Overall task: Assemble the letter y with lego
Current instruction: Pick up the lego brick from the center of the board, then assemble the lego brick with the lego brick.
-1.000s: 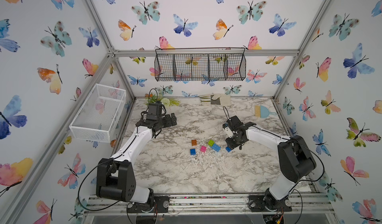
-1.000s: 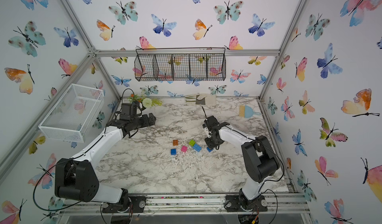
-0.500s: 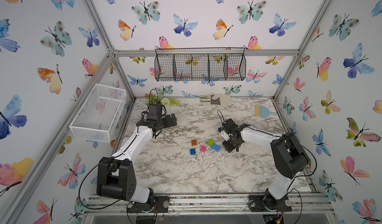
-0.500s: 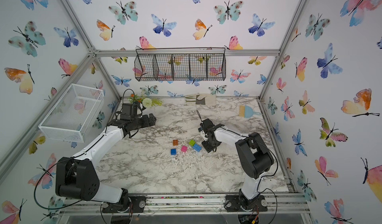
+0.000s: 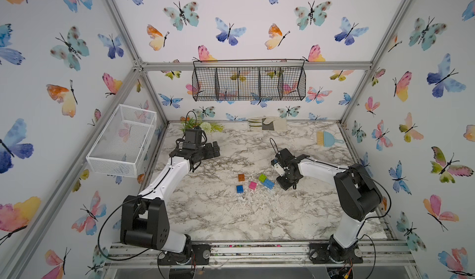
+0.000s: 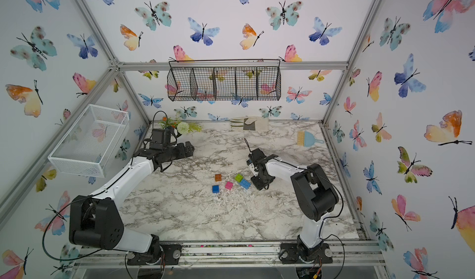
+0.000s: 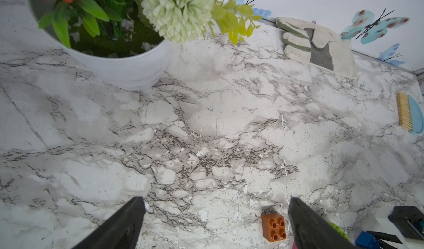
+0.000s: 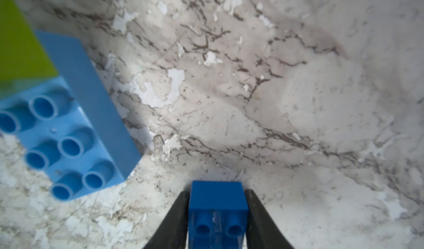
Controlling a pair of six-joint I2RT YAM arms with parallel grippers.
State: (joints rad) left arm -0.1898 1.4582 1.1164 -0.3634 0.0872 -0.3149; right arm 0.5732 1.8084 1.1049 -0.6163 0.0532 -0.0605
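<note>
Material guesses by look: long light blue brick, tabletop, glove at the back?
Light blue brick: moulded plastic, smooth with a slight sheen; crisp edges, hollow studs.
Tabletop: likely marble-print film or laminate, not stone; white flaked patches.
Glove: pale leather or heavy cloth, matte; stitched grey patch.

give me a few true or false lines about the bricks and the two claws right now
1. The right claw grips a dark blue brick. True.
2. The left claw holds the orange brick. False: it is open and empty; the orange brick lies on the table.
3. The green brick sits on one end of the light blue brick. True.
4. The pink brick is stacked on the orange brick. False: they lie apart on the table.
</note>
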